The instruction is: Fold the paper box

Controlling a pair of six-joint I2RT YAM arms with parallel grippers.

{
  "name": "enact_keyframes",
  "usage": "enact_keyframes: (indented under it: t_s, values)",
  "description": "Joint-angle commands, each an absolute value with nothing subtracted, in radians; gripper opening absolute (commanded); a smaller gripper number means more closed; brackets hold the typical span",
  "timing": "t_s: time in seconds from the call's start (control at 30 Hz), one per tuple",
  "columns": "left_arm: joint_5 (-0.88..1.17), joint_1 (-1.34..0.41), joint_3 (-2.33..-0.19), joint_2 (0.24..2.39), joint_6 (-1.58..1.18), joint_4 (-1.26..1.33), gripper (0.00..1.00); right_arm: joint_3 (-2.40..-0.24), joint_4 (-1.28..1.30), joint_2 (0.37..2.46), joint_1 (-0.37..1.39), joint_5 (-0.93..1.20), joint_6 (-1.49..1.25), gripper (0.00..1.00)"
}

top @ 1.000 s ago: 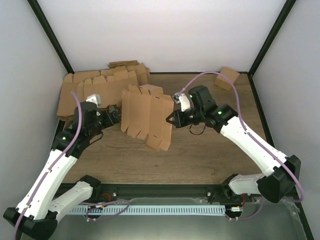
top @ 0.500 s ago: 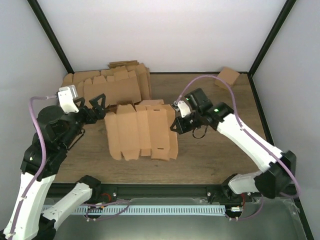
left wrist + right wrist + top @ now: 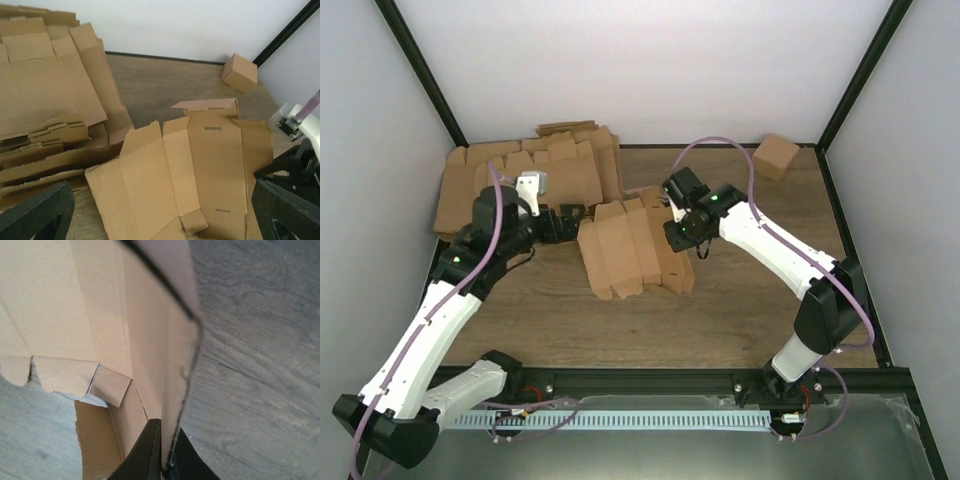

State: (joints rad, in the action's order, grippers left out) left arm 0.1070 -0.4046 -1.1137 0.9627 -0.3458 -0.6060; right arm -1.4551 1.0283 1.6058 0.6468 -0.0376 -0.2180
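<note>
Pinching paper box (image 3: pixel 100 315) edge, right fingers (image 3: pixel 144 457) (wrist view) — left fingers (image 3: pixel 37 212) spread.

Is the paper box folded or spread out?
Spread: the paper box lies as an open blank, its panels side by side, not closed into a carton.

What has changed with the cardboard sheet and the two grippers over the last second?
The left gripper drew away to the left, then came back, open, near the left edge of the cardboard sheet. The sheet came down lower and shifted to the right. The right gripper stays shut on its right edge. The cardboard pile and small carton have not moved.
</note>
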Motion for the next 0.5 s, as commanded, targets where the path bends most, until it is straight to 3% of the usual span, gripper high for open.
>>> enact_keyframes:
  t_s: [0.0, 0.23, 0.47]
  values:
    - [0.110, -0.402, -1.042, 0.976, -0.308, -0.490, 1.00, -1.472, 0.955, 1.654, 0.700, -0.126, -0.171, 0.01]
    - [0.104, -0.402, -1.016, 1.069, -0.311, -0.481, 1.00, -1.473, 0.897, 1.736, 0.764, -0.237, -0.168, 0.07]
    - [0.096, -0.390, -0.947, 1.128, -0.393, -0.487, 1.00, -1.405, 0.791, 1.738, 0.764, -0.144, -0.168, 0.10]
